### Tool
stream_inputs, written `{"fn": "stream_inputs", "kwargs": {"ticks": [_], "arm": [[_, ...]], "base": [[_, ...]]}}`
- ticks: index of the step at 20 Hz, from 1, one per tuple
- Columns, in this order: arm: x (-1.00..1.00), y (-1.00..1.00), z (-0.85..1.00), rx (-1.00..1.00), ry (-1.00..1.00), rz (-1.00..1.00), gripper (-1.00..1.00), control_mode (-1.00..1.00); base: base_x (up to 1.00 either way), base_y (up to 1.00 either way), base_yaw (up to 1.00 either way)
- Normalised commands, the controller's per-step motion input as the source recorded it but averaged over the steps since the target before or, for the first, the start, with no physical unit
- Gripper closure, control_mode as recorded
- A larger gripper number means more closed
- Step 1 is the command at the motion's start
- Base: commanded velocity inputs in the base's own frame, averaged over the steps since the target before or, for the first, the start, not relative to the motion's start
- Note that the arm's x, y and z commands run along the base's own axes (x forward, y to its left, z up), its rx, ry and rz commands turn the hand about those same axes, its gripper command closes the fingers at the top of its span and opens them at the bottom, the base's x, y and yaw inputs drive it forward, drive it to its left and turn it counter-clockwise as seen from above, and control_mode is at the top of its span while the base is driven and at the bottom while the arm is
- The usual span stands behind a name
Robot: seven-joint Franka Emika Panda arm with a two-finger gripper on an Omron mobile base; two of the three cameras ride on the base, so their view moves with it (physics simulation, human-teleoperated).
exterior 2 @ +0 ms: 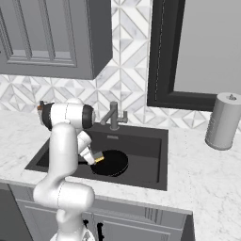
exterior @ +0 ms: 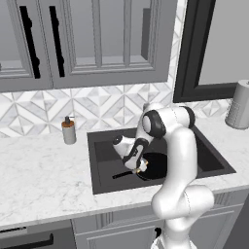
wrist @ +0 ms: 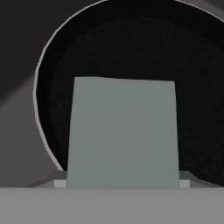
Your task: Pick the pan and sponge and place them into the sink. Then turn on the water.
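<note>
My arm folds forward, wrist bent down, the gripper pointing downward with its jaws closed on a grey-green block held between them.

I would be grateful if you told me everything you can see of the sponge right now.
The sponge is a small rectangular block; the hand view looks onto its flat grey-green face, and the base views show a sliver of its yellow layer. It sits between the gripper's jaws, which close on its sides. It hangs low inside the sink, over the black pan that lies on the sink floor. Whether it touches the pan cannot be told.
</note>
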Motion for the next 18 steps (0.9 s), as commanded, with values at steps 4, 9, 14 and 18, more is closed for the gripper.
{"fn": "stream_inputs", "kwargs": {"ticks": [4, 9, 14, 18], "arm": [[0.25, -0.24, -0.46, 0.00, 0.00, 0.00, 1.00, -1.00], [0.08, -0.23, -0.43, 0.00, 0.00, 0.00, 1.00, -1.00], [-0.03, -0.33, -0.15, 0.00, -0.08, -0.04, -1.00, -1.00], [-0.13, -0.21, 0.00, 0.00, -0.16, -0.12, -1.00, -1.00]], "base": [[0.00, 0.00, 0.00], [0.00, 0.00, 0.00], [0.00, 0.00, 0.00], [0.00, 0.00, 0.00]]}}
